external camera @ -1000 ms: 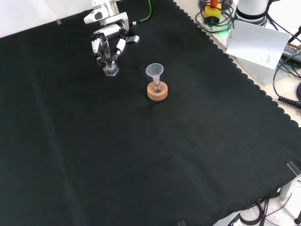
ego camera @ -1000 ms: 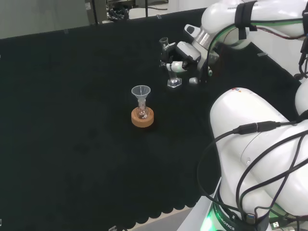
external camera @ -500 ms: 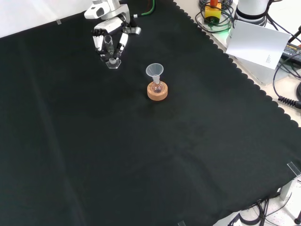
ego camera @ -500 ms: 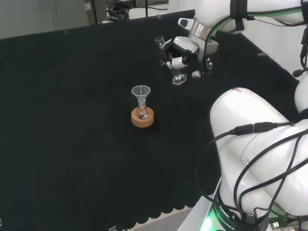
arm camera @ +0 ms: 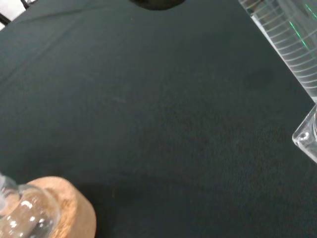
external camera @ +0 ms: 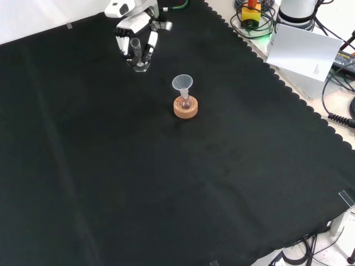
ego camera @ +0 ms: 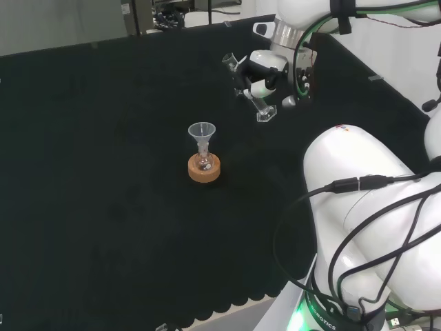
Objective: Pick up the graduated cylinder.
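Note:
The clear graduated cylinder (ego camera: pixel 249 89) is tilted in the head view, with my hand (ego camera: pixel 264 69) curled round its middle. Its hexagonal foot (ego camera: pixel 266 116) hangs a little above the black cloth. In the front view the hand (external camera: pixel 138 34) holds the cylinder (external camera: pixel 136 51) near the cloth's far edge, with the foot (external camera: pixel 142 67) pointing down. In the wrist view the cylinder's ruled wall (arm camera: pixel 292 44) and foot (arm camera: pixel 308 139) pass close by.
A small flask with a clear funnel (ego camera: pixel 202 132) in its neck sits on a cork ring (ego camera: pixel 204 169), nearer and to the left of the hand in the head view. The same funnel (external camera: pixel 182 84) and cork ring (external camera: pixel 185 108) stand right of the hand in the front view.
The hand has lifted the cylinder off the cloth and tilted it. It has moved up and a little right in both views.

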You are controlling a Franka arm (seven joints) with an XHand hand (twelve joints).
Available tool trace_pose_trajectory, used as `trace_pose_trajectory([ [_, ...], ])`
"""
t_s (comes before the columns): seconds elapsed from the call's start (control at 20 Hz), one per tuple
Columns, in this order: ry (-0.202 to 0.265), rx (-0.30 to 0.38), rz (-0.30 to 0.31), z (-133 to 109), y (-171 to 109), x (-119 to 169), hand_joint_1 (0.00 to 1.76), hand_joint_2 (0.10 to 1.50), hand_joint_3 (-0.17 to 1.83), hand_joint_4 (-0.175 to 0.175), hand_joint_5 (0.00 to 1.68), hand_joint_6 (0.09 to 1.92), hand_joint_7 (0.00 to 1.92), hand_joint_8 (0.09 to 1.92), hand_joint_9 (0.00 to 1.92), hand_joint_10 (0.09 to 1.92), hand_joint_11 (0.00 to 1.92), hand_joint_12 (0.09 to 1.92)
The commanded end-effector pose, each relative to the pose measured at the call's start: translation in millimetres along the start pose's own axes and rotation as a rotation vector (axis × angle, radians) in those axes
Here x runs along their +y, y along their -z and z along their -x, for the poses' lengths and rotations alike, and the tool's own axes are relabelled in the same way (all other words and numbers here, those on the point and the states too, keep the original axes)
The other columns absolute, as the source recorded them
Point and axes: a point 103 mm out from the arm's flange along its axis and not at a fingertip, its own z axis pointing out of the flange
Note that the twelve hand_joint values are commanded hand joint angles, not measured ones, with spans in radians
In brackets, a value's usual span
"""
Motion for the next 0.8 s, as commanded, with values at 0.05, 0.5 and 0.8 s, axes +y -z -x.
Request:
trace_pose_trajectory([
  [0.05, -0.015, -0.045, -0.067, -15.0, 3.8, -27.6, 1.13, 1.13, 0.00, -0.101, 0.97, 1.02, 1.19, 0.42, 1.51, 0.09, 1.40, 0.73],
  [0.5, -0.031, -0.102, -0.161, -34.4, 4.4, -63.6, 1.12, 1.13, 0.00, -0.095, 0.97, 1.02, 1.19, 0.42, 1.51, 0.09, 1.40, 0.73],
  [0.8, -0.025, -0.145, -0.225, -43.7, 4.7, -80.2, 1.12, 1.13, 0.00, -0.090, 0.97, 1.02, 1.20, 0.42, 1.51, 0.09, 1.40, 0.73],
])
